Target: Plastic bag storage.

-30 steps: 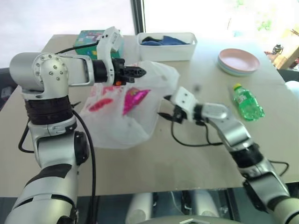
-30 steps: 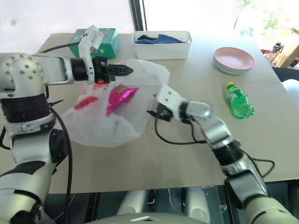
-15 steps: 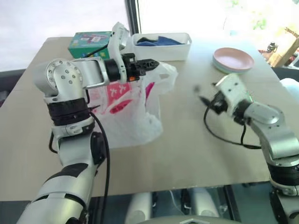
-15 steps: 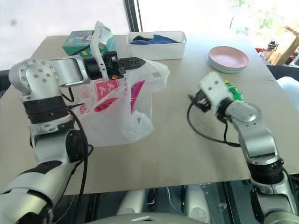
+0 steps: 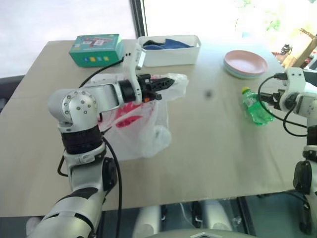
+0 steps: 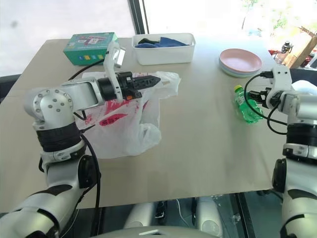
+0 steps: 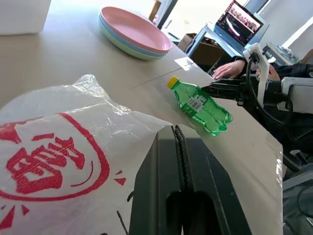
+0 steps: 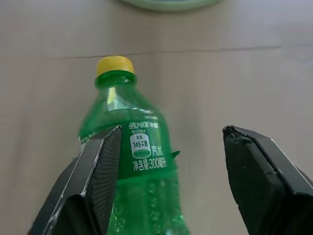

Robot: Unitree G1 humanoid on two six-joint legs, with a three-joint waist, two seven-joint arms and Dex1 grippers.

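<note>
From my head, my two eye views looked forward and down across the table [image 5: 208, 144], side by side and sharing nearly the same scene, from the green box [image 5: 96, 48] at the far left to the pink plates [image 5: 245, 62] at the far right. My left wrist camera looked along my own closed left gripper [image 7: 177, 142], close over the plastic bag [image 7: 58, 152], and faced across the table towards the green bottle [image 7: 200, 105] (which the eye views also caught). My right wrist camera sat very near that same bottle, looking down at it between the spread fingers [image 8: 98, 171] of my right gripper [image 8: 168, 166].
</note>
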